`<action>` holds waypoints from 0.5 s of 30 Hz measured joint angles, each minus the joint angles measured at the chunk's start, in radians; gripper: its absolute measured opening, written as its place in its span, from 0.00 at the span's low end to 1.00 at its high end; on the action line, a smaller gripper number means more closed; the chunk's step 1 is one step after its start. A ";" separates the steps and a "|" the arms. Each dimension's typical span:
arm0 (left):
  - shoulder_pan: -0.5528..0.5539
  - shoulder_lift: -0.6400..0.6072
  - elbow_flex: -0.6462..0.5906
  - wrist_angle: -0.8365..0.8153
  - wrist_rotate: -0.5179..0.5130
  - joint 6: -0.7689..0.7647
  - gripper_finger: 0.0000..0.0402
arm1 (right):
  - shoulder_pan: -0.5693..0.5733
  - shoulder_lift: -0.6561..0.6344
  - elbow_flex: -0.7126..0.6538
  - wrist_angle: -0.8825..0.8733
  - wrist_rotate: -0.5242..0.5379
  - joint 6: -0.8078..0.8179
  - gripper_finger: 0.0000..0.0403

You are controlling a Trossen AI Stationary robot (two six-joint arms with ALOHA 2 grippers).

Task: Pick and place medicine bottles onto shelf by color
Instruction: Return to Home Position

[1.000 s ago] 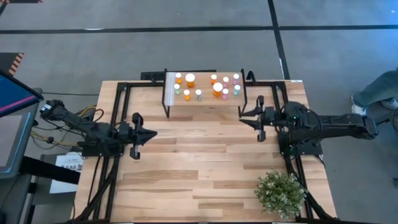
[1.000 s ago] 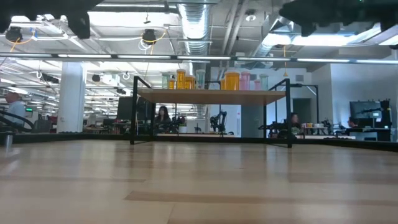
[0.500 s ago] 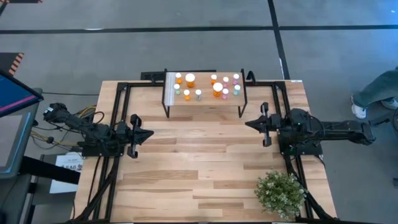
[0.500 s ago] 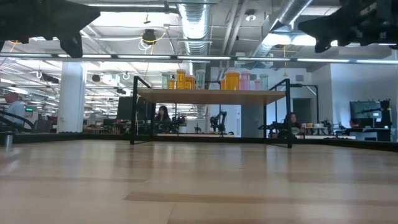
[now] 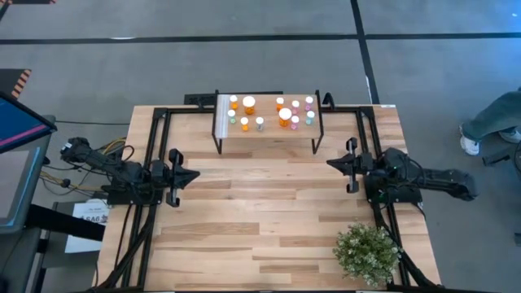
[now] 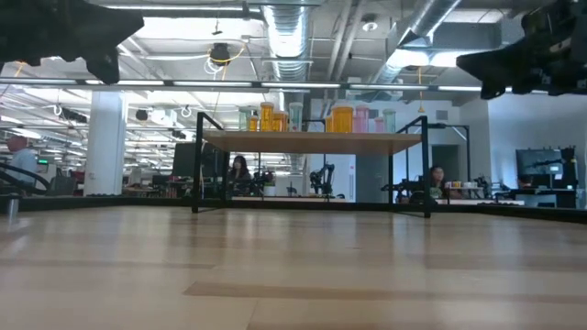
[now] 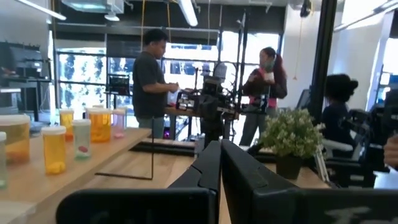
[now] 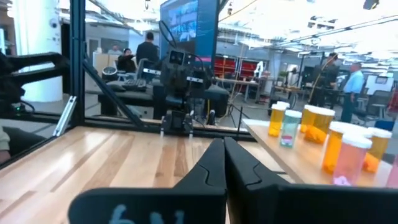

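Several medicine bottles (image 5: 285, 115) with white caps and orange, pink or teal bodies stand upright on the shelf's light wood top (image 5: 269, 130) at the table's far side; they also show in the low view (image 6: 341, 118) and both wrist views (image 7: 54, 149) (image 8: 343, 155). My left gripper (image 5: 194, 173) is shut and empty at the table's left side. My right gripper (image 5: 331, 164) is shut and empty at the table's right side, near of the shelf's right end.
A bushy green plant (image 5: 368, 252) stands at the table's near right corner. Black frame rails (image 5: 155, 146) run along the table's left and right sides. People (image 7: 152, 78) stand in the room beyond the table. A person's leg (image 5: 496, 122) shows at the right.
My right gripper has drawn back toward the table's right edge and a little toward the near edge, away from the shelf. My left gripper has drawn back slightly toward the table's left edge. The bottles have kept still.
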 joint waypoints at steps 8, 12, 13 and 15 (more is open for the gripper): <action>0.000 -0.093 -0.001 -0.147 0.050 0.018 0.00 | -0.010 -0.036 0.000 -0.074 -0.027 0.000 0.01; 0.000 -0.140 -0.002 -0.259 0.090 -0.024 0.00 | -0.010 -0.036 -0.001 -0.114 -0.027 -0.017 0.01; 0.000 -0.151 -0.002 -0.287 0.096 -0.031 0.00 | -0.010 -0.036 -0.001 -0.132 -0.027 -0.019 0.01; 0.000 -0.170 -0.002 -0.327 0.111 -0.038 0.00 | -0.010 -0.035 -0.001 -0.152 -0.026 -0.019 0.01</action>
